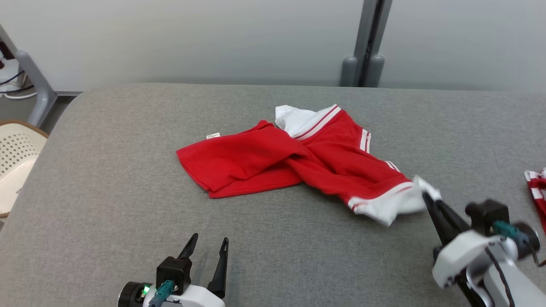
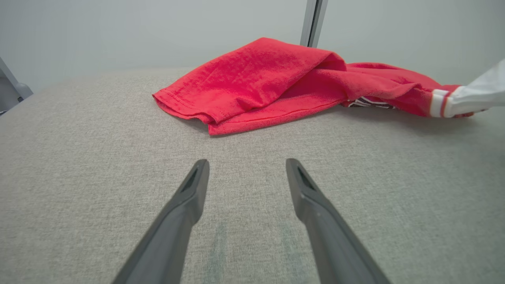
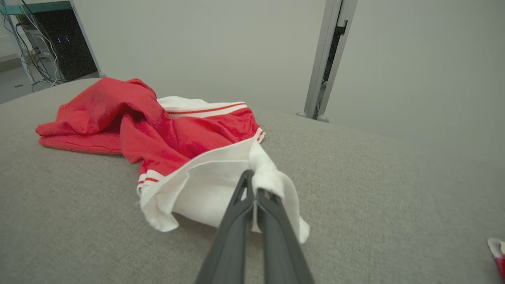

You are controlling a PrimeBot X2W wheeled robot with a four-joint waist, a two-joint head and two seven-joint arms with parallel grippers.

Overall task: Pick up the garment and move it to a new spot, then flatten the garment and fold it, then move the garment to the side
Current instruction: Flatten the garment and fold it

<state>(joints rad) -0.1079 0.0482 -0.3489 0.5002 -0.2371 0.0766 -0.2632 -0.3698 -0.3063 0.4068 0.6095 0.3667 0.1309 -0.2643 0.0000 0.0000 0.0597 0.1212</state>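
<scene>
Head view: right gripper (image 1: pixel 426 197) pinches the right end of the long red-and-white cloth shirt (image 1: pixel 256 157); left gripper (image 1: pixel 209 239), wide open and empty, waits near its left end.

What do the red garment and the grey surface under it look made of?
The red garment: likely soft cotton-type knit, matte; fine nubby texture and stitched hem in the left wrist view. The grey surface: seems woven upholstery-like fabric, matte, with a flecked weave.
</scene>
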